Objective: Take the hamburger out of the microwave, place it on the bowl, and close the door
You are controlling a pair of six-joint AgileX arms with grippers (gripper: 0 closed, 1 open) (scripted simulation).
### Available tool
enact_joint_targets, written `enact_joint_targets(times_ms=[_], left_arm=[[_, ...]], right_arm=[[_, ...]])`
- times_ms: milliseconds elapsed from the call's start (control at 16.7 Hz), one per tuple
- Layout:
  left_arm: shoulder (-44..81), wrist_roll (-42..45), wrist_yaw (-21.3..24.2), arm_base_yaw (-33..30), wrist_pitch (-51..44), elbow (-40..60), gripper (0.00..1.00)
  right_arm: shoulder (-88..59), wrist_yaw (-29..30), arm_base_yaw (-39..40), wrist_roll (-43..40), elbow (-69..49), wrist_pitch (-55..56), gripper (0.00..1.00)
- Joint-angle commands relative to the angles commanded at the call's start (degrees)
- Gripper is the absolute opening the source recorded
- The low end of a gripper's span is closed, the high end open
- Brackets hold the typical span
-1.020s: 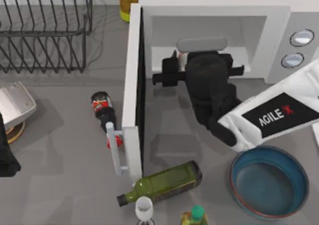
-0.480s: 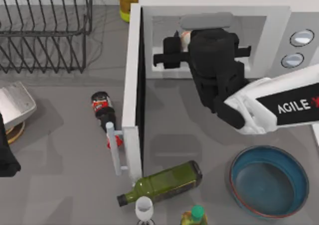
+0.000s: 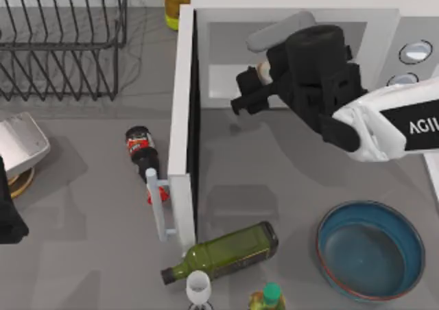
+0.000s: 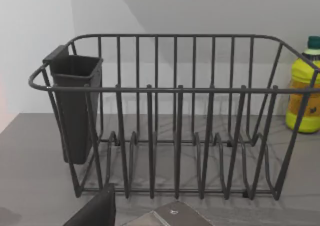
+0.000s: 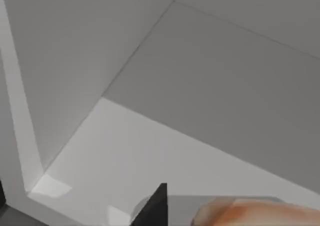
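The white microwave (image 3: 384, 22) stands at the back right, and its door (image 3: 181, 118) is swung wide open with the bar handle (image 3: 157, 207) toward the front. At the mouth of the cavity my right gripper (image 3: 247, 90) is shut on the hamburger (image 3: 263, 68), a small pale lump mostly hidden by the fingers. The right wrist view shows the hamburger's orange-brown edge (image 5: 245, 212) beside one dark finger (image 5: 156, 206), above the pale cavity floor. The blue bowl (image 3: 398, 217) sits at the front right. My left arm (image 3: 7, 217) is parked at the far left edge.
A green glass bottle (image 3: 226, 252) lies in front of the door, with a white glass (image 3: 199, 286) and a green-capped bottle (image 3: 271, 296) beside it. A cola bottle (image 3: 144, 152) lies left of the door. A wire dish rack (image 3: 62, 36) (image 4: 175, 116) and a yellow bottle (image 3: 176, 1) stand at the back.
My right gripper went deeper into the cavity, then turned and swung to the right toward the opening, carrying the hamburger with it. The left arm has not moved.
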State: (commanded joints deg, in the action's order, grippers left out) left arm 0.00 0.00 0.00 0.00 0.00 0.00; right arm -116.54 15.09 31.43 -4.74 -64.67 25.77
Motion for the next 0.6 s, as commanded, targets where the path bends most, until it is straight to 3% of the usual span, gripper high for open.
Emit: enact_joint_targets(times_ms=[240,600], left_arm=[[0.0,0.0,0.0,0.0,0.0,0.0,1.00],[0.0,0.0,0.0,0.0,0.0,0.0,1.00]], right_arm=[[1.5,-18.7,-7.0,-21.6,-1.9,-16.8,0.00],[3.0,-48.6,-19.3,-65.1,-2.3,-45.1,0.00]])
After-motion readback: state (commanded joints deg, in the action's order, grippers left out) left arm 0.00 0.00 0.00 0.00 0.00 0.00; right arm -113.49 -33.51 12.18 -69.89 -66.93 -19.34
